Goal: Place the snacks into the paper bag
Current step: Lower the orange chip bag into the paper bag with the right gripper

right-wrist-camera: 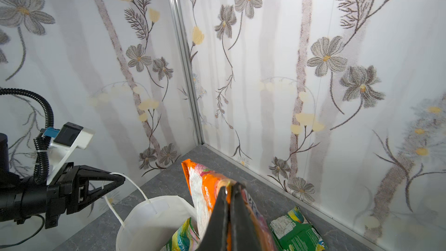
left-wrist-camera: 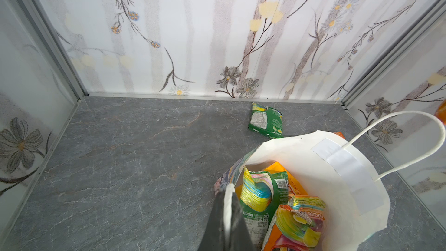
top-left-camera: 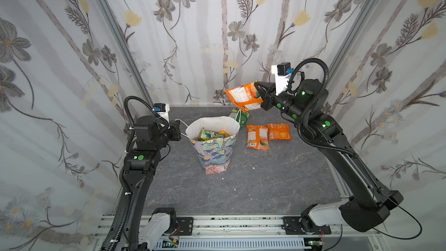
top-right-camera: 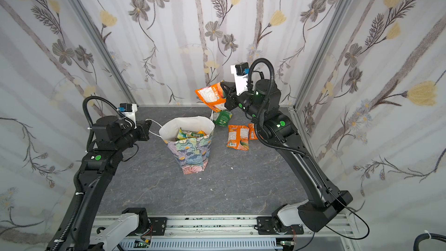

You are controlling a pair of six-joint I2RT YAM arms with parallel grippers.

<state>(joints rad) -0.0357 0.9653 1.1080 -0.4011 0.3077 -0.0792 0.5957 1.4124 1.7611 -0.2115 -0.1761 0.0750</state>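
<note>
The floral paper bag (top-left-camera: 212,153) (top-right-camera: 193,152) stands open mid-table with several snacks (top-left-camera: 213,134) (left-wrist-camera: 261,189) inside. My left gripper (top-left-camera: 178,126) (left-wrist-camera: 228,188) is shut on the bag's white cord handle (left-wrist-camera: 227,204) at the left rim. My right gripper (top-left-camera: 258,87) (right-wrist-camera: 231,185) is shut on an orange snack packet (top-left-camera: 241,96) (top-right-camera: 209,96) (right-wrist-camera: 205,189), which hangs in the air above and behind the bag's right rim. A green packet (top-left-camera: 241,116) (right-wrist-camera: 296,233) lies behind the bag. Two orange packets (top-left-camera: 257,138) (top-left-camera: 278,131) lie to the right of the bag.
Flowered walls (top-left-camera: 217,32) close in the grey marbled table (top-left-camera: 241,189) on three sides. The bag's other cord handle (left-wrist-camera: 398,138) stands up at its right rim. A metal rail (top-left-camera: 217,225) runs along the front edge.
</note>
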